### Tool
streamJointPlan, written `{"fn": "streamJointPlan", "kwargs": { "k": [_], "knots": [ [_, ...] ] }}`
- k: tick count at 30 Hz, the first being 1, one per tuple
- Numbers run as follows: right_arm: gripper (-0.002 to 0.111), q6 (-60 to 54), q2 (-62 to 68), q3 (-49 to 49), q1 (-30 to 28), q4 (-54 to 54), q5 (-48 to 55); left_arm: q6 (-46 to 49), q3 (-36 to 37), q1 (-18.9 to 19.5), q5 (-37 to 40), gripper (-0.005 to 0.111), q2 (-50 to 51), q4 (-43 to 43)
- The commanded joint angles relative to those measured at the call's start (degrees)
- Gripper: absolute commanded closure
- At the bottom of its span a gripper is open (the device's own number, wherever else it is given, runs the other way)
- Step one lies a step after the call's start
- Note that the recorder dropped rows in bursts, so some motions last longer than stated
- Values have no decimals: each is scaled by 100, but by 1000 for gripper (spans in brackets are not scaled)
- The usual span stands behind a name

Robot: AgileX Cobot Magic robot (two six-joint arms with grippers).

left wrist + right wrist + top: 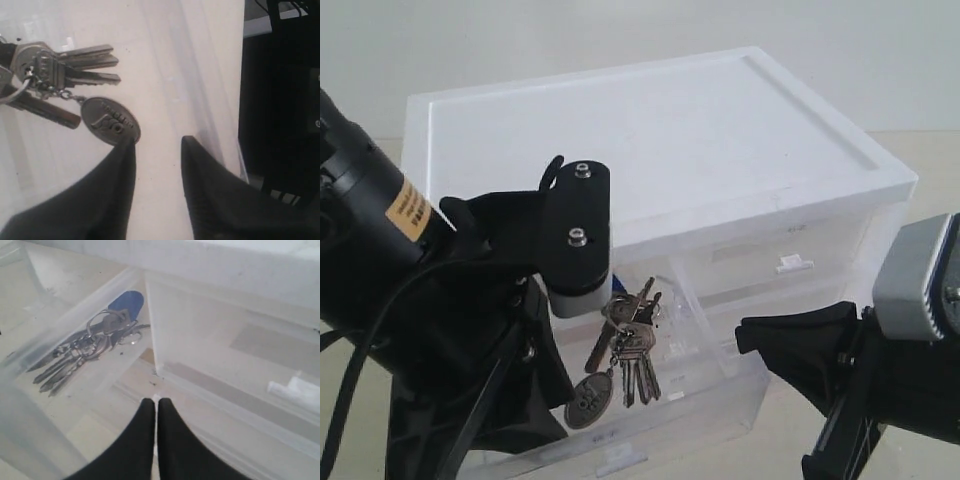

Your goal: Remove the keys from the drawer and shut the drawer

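The keys (632,352) lie on the floor of the pulled-out translucent drawer (720,395), their oval metal tag (588,400) nearest the drawer front. In the left wrist view the keys (60,70) and tag (110,121) sit just past my left gripper (157,145), which is open, one fingertip (127,150) touching the tag's edge. My right gripper (156,402) is shut on nothing, outside the drawer by its side wall; through that wall I see the keys (85,347) and blue fob (127,302). In the exterior view my right gripper (745,335) is to the right of the drawer.
The white cabinet (650,130) fills the middle of the exterior view. A second half-width drawer with a white tab handle (792,265) stands shut to the right of the open one. The left arm's black body (470,300) covers the drawer's left part.
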Motion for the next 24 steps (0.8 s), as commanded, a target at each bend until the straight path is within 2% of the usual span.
{"fn": "streamJointPlan", "kwargs": {
  "k": [1, 4, 7, 10, 12, 14, 16, 17, 19, 22, 24],
  "knots": [
    [108, -104, 4, -30, 8, 77, 54, -12, 47, -34, 558, 76, -49, 40],
    [108, -179, 4, -30, 8, 161, 69, -689, 47, -34, 191, 76, -143, 985],
    [108, -187, 4, -30, 8, 188, 69, -1683, 47, -34, -411, 76, -232, 2378],
    [108, -187, 4, -30, 8, 188, 69, -3334, 47, -22, -868, 76, -312, 4095],
    [108, -187, 4, -30, 8, 188, 69, -3910, 47, -22, -881, 76, -350, 4788],
    [108, -187, 4, -30, 8, 188, 69, -3955, 47, -22, -881, 76, -372, 4899],
    [108, -187, 4, -30, 8, 188, 69, -3814, 47, -22, -917, 76, -387, 4660],
    [108, -187, 4, -30, 8, 188, 69, -3261, 47, -22, -927, 76, -387, 4156],
    [108, -181, 4, -30, 8, 177, 84, -2833, 47, -22, -953, 76, -387, 3431],
    [108, -181, 4, -30, 8, 177, 105, -2797, 47, -22, -983, 69, -387, 2832],
    [108, -181, 4, -30, 8, 177, 121, -2975, 47, -22, -983, 60, -387, 2843]
  ]
}}
